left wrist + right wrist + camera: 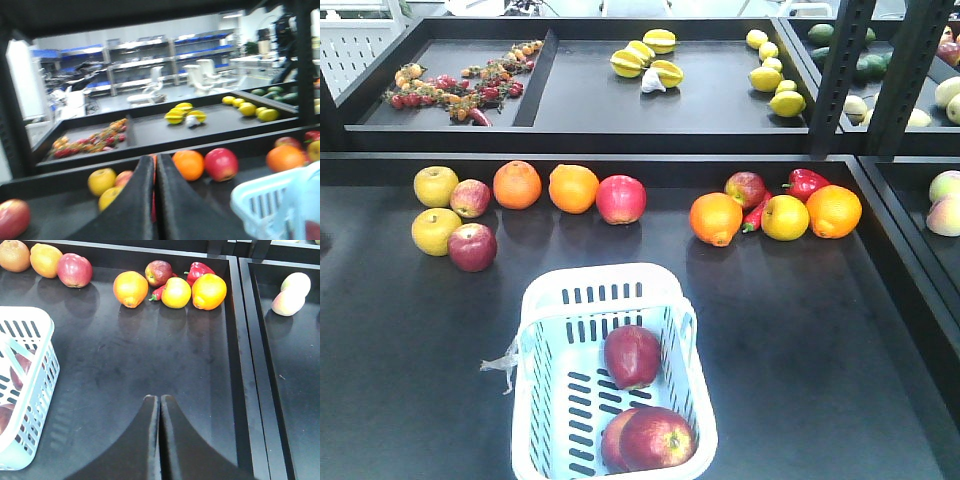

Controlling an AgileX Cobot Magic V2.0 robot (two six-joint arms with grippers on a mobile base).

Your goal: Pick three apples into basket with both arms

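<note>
Three deep dark-red apples lie inside the pale blue-white slotted plastic basket [613, 380] on the dark counter [800, 330]; one apple [631, 356] rests near the basket's middle, another [658, 438] sits at its near end, and a third [612, 440] is mostly hidden just behind that one, so the count reads as complete, though the overlap makes the third hard to confirm.

Beyond the basket, a row of loose fruit stays on the counter: two yellow apples, a small pinkish apple and a dark-red apple [472, 246] to the basket's far left; two oranges and a brighter pink-red apple [621, 199] straight beyond it; more oranges, a red pepper and a small red apple to its far right.

Neither arm shows in the front view; each wrist view shows its own black fingers. The left fingers [155, 200] are pressed together with nothing between them, held above the counter with the basket's corner to their right; the right fingers [160, 440] are likewise together and empty, with the basket off to their left.

Judged from here, the risks are small but real: a low arm sweep past the basket could catch its rim or swing handle and tip the apples out; a miscount caused by the hidden third apple could prompt a needless extra pick of the dark-red apple left on the counter.
</note>
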